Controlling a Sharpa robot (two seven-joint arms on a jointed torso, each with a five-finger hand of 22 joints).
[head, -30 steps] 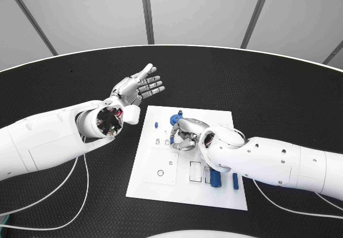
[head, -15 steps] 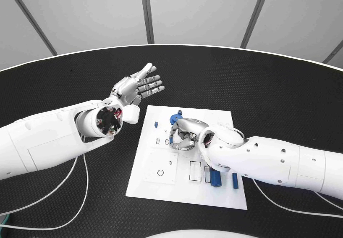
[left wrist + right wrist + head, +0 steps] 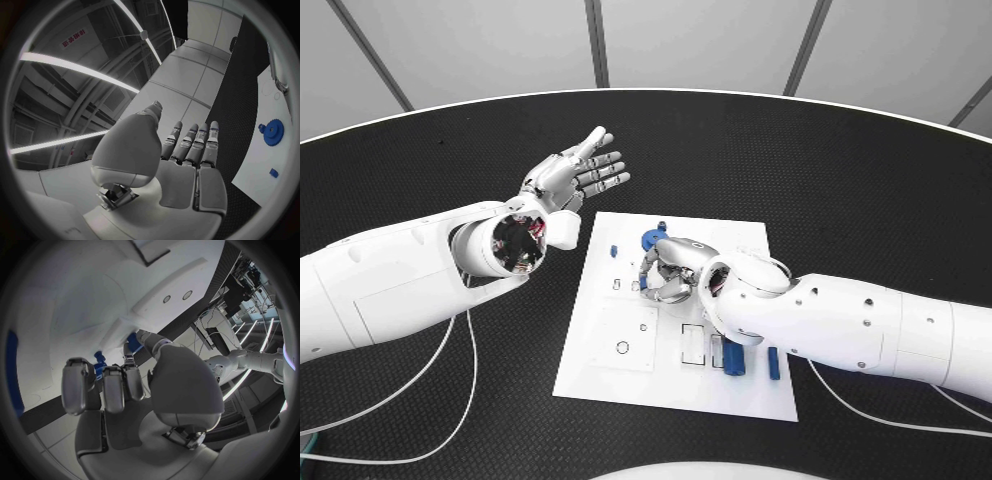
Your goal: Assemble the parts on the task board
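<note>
The white task board (image 3: 625, 375) lies mid-table. My right hand (image 3: 671, 270) is down on its upper middle, fingers curled in. In the right wrist view my right hand (image 3: 119, 385) pinches a small blue part (image 3: 100, 361) at its fingertips, close against the board (image 3: 75, 300). A blue gear (image 3: 653, 238) stands just beyond that hand, and the left wrist view shows the gear (image 3: 272, 132) too. Two blue bars (image 3: 734, 359) lie by the board's near right edge. My left hand (image 3: 577, 172) hangs in the air beyond the board's far left corner, flat, fingers apart, holding nothing.
A tiny blue piece (image 3: 613, 250) sits near the board's far left edge. Several outlined slots (image 3: 694, 342) mark the board's near half. Thin white cables (image 3: 444, 370) trail over the black table (image 3: 877, 180) under both arms.
</note>
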